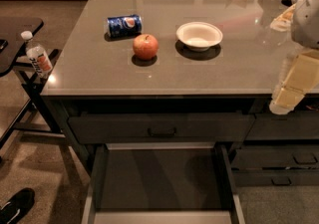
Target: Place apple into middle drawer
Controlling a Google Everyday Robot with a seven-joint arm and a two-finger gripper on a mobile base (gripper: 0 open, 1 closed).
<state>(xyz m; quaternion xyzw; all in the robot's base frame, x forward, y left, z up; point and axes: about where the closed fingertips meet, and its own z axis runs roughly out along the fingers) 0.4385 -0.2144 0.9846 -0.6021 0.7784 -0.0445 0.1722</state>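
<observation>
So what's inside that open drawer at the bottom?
Nothing visible: the middle drawer shows a bare dark bottom. Its back is hidden under the drawer front above. The apple sits on the countertop; the robot's jaws hang at the right edge.

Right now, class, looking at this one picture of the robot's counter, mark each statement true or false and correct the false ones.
1. The apple lies inside the middle drawer. False: it sits on the countertop.
2. The middle drawer is pulled open. True.
3. The blue can stands upright. False: it lies on its side, behind and to the left of the apple in the picture.
4. The white bowl sits further right in the picture than the apple. True.
5. The claw is touching the apple. False: it hangs at the picture's right edge, near the counter's front edge, well apart from the apple.
</observation>
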